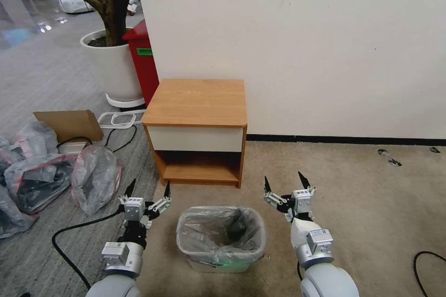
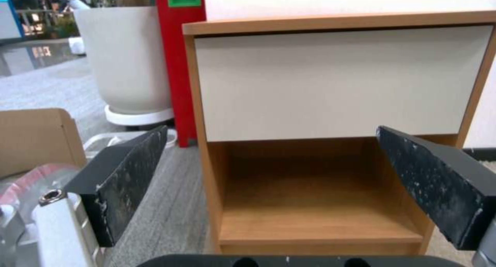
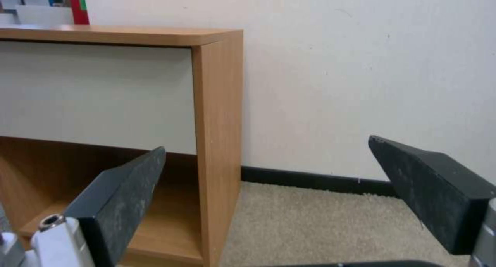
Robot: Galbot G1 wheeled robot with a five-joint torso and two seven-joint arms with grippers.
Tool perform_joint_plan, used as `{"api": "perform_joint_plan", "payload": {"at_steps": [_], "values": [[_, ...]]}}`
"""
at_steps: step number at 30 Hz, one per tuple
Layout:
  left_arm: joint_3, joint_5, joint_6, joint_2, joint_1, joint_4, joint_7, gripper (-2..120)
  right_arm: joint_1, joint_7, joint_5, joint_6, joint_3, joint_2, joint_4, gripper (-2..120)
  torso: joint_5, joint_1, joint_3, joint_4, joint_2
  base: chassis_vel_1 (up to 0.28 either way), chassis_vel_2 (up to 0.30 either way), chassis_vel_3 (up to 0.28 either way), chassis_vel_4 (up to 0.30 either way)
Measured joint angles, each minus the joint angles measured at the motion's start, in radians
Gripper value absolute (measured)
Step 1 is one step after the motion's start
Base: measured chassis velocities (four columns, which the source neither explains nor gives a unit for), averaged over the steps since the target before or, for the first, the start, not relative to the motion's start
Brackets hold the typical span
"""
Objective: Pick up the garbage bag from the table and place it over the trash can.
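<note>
Carpet holds the trash can [image 1: 221, 260], its thin, floppy garbage bag [image 1: 218, 232] best pinched at the rim, between the wide-open, empty left gripper [image 1: 147, 189] and right gripper [image 1: 284, 181].

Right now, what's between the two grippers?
In the head view, the trash can, with the garbage bag over its rim, sits on the carpet between the open left gripper and the open right gripper, touching neither.

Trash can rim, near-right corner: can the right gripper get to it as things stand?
Probably yes. The right gripper is open, holds nothing, and hangs just right of the trash can, already lined with the garbage bag. Bare carpet lies between them. The left gripper mirrors it, open.
</note>
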Motion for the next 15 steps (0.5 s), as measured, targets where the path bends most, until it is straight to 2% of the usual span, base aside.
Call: {"api": "perform_joint_plan", "payload": {"at_steps": [15], "values": [[0.001,-0.002,0.0,0.0,0.0,0.0,-0.001,100,0.001,-0.001,0.001,0.0,-0.001,-0.001,0.0,100,0.0,0.0,0.0,0.0,0.0,0.0,0.0,0.0,0.0]]}}
